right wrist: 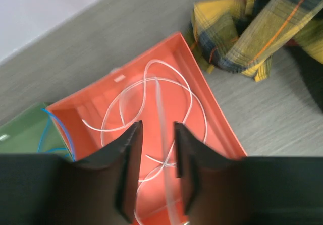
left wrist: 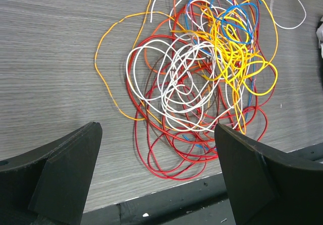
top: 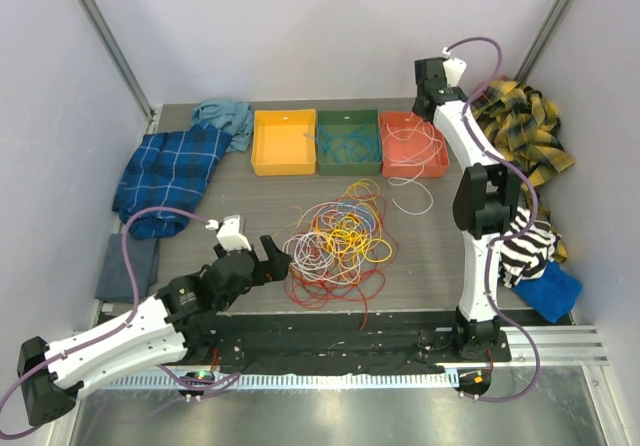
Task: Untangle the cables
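Left claw (left wrist: 157,131) is held wide apart and empty, low over the table (left wrist: 50,58), just short of the cables (left wrist: 202,83). Most cables are heaped in one knot near the front edge: thin, limp loops in red, white, yellow, orange and blue, crossed many times over. Sorting is judged only begun. Farther back, blue strands (top: 348,146) are lying in the green tray (top: 348,171) and white strands (top: 425,146) in the orange tray (top: 400,173); a yellow tray (top: 284,170) stands alongside. Right claw (right wrist: 157,129) is poised above the orange tray, narrowly parted. A blurred white strand runs through the gap and looks thinner than it, so no pinch is assumed.
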